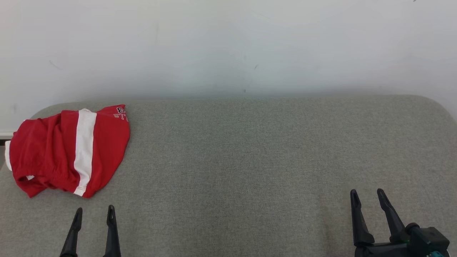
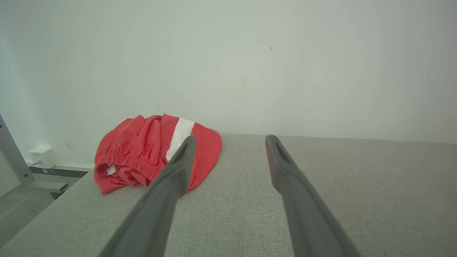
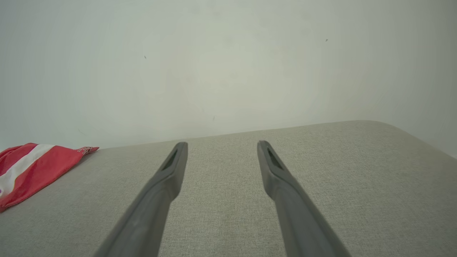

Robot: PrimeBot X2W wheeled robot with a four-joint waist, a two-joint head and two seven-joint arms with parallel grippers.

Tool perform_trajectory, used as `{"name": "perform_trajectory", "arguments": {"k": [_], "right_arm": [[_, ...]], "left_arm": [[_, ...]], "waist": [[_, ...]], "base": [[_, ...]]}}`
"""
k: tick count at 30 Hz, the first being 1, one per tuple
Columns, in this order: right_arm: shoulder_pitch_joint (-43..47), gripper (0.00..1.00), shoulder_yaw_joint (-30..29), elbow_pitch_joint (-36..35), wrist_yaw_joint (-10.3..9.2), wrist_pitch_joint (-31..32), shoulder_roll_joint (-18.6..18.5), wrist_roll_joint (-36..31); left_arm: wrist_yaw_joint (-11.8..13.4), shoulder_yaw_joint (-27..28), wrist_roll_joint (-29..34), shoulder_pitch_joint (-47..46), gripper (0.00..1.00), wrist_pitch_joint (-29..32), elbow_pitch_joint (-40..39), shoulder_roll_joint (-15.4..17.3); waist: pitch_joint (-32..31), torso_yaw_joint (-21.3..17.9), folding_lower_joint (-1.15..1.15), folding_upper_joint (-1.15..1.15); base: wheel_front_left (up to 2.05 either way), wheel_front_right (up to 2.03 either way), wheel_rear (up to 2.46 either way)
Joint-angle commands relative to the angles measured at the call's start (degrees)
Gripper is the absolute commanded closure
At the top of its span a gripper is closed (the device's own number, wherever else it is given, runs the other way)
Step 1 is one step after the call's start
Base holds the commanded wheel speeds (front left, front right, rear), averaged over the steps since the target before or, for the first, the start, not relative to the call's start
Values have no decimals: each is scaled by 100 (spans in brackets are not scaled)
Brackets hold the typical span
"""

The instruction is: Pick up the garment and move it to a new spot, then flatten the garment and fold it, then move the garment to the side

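Observation:
The garment is a red piece with a white stripe and small lettering, lying crumpled at the far left of the grey padded table. In the left wrist view the garment shows its gathered elastic waistband, partly behind one finger. My left gripper stands open just in front of the garment, nothing between its fingers. My right gripper is open at the lower right, far from the garment. The right wrist view catches the garment at its left edge.
A white wall rises behind the table. The table's left edge drops off beside the garment, where a grey metal frame and a small white box sit by the floor. Bare grey fabric stretches across the middle and right.

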Motion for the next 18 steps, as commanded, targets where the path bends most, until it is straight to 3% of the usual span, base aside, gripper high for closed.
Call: {"name": "perform_trajectory", "arguments": {"k": [1, 18], "right_arm": [[41, 0, 7, 18, -12, -8, -10, 34], [67, 0, 31, 109, -12, -6, -52, 104]], "left_arm": [[-13, 24, -49, 51, 0, -20, 10, -22], [-61, 38, 20, -75, 0, -20, 170, -62]], "waist": [[-1, 0, 0, 0], [0, 239, 0, 0]], "base": [[0, 0, 0], [0, 0, 0]]}}
